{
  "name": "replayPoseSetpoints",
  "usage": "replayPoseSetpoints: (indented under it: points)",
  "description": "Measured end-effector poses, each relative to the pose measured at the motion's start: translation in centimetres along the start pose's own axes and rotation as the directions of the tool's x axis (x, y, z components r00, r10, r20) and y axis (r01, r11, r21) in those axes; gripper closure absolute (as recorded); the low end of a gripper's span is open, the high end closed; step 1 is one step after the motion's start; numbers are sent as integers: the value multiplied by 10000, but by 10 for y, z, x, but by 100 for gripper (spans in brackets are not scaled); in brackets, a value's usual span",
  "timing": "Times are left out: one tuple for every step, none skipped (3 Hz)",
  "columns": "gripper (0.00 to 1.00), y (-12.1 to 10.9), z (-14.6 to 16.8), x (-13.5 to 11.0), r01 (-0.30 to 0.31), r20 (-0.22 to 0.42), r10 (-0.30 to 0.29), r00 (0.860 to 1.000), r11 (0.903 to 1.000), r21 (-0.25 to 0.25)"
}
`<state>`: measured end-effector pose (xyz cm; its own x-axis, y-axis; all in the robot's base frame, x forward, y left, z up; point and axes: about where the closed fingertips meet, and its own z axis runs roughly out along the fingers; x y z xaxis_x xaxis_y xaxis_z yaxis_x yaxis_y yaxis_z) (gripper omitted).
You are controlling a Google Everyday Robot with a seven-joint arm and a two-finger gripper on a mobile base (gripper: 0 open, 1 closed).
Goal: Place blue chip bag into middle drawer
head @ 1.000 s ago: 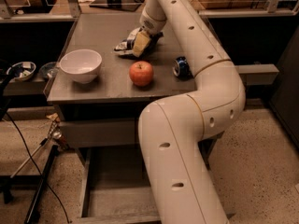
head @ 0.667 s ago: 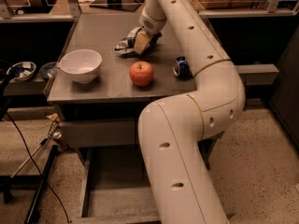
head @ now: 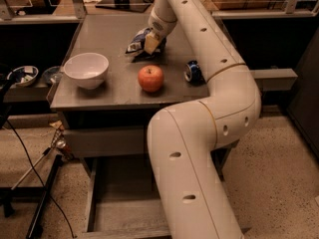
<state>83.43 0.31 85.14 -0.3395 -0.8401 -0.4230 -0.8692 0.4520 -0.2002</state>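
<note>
The blue chip bag [head: 135, 40] is at the back of the grey counter top [head: 109, 91], crinkled, with a dark shadow under it. My gripper [head: 151, 44] reaches down from the white arm onto the bag's right side and is shut on it; the bag still rests on the surface. The middle drawer [head: 92, 193] stands pulled out low in front of the cabinet, a grey tray with low side walls. The arm's big lower segment hides the drawer's right half.
On the counter are a white bowl [head: 85, 68] at the left, a red apple [head: 150, 78] in the middle and a blue-and-white can [head: 193, 72] on its side beside the arm. Cables and a stand [head: 45, 183] are at the lower left.
The gripper has closed on the chip bag. The bowl, apple and can have not moved.
</note>
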Motion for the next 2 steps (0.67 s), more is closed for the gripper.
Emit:
replayPoseSetpoints:
  points:
    - [100,0,1,-1,2,57,-2,10000,10000,-27]
    - [100,1,1,-2,5,114,-4,9999,10000,-53]
